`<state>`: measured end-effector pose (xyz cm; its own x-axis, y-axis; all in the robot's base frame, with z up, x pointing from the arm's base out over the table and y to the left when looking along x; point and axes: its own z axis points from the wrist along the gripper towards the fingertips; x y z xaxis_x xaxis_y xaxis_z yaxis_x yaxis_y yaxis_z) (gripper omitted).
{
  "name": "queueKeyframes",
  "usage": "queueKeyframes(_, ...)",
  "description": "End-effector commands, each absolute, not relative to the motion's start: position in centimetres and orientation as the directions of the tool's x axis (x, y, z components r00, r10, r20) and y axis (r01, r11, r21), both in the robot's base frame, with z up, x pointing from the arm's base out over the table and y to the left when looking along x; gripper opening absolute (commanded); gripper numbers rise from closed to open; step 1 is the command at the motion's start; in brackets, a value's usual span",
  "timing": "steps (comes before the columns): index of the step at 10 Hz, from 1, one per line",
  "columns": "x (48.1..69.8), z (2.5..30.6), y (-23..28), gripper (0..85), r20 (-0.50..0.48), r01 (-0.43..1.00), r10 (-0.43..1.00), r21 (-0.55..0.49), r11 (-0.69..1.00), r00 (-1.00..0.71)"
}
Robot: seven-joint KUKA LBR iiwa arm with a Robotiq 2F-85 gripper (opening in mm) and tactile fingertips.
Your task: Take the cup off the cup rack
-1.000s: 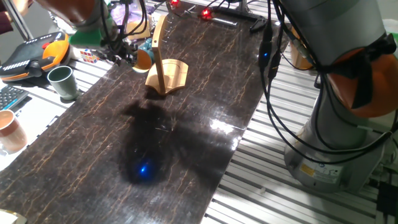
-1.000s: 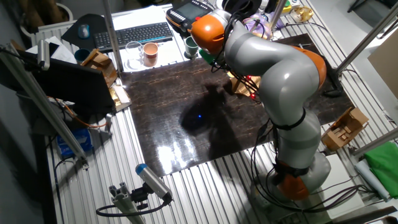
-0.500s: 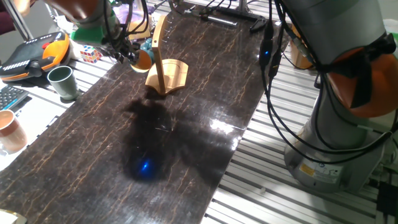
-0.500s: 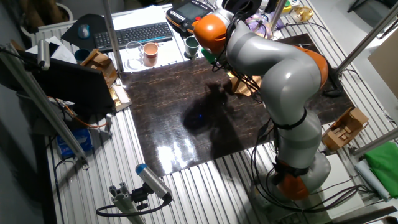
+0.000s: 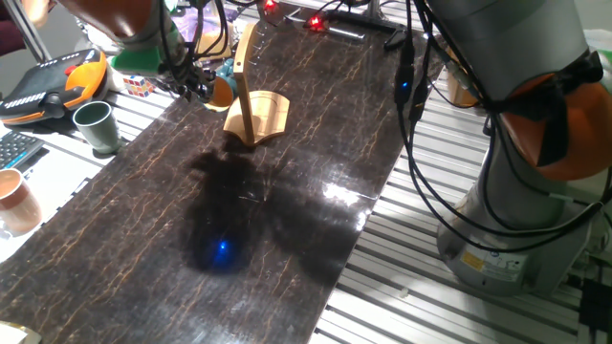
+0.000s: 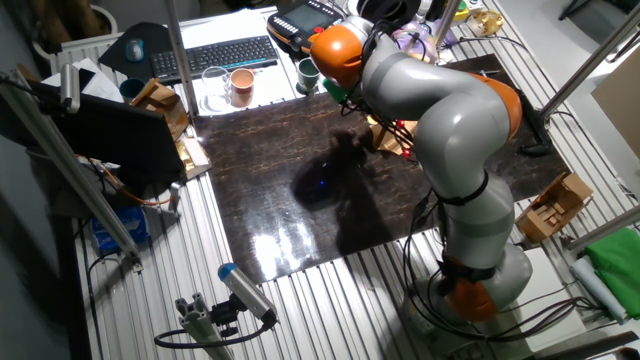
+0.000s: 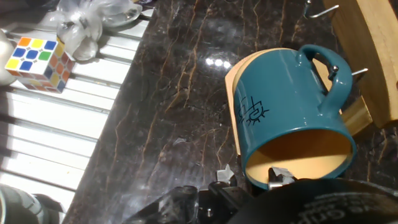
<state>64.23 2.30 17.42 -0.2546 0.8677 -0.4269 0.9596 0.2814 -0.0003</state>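
We saw the tool still closing around the rim of the cup. Beyond it, the cup's handle hung on a metal peg of the cup rack, above the desk.

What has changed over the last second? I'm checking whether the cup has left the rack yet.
Very little. The end effector shifted only slightly beside the cup rack, and the cup still has its handle on a peg. The green cup and terracotta cup stayed put.
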Motion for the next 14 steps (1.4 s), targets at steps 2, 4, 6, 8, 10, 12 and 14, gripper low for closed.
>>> queueKeyframes(2, 64.2, 17.2, 2.0, 34.3, -0.439, 0.953, 0.855, -0.012, 0.303, -0.277)
queueKeyframes(4, 64.2, 17.1, 1.8, 33.3, -0.449, 0.946, 0.842, -0.026, 0.322, -0.299)
queueKeyframes(6, 64.2, 17.0, 1.6, 32.0, -0.451, 0.945, 0.839, -0.031, 0.325, -0.304)
queueKeyframes(8, 64.2, 17.0, 1.5, 31.3, -0.444, 0.944, 0.841, -0.039, 0.327, -0.310)
queueKeyframes(10, 64.3, 16.9, 1.4, 30.7, -0.443, 0.945, 0.842, -0.042, 0.324, -0.308)
queueKeyframes(12, 64.5, 17.0, 1.1, 30.3, -0.443, 0.947, 0.844, -0.039, 0.319, -0.303)
queueKeyframes(14, 64.7, 16.9, 1.1, 29.3, -0.446, 0.947, 0.842, -0.040, 0.319, -0.303)
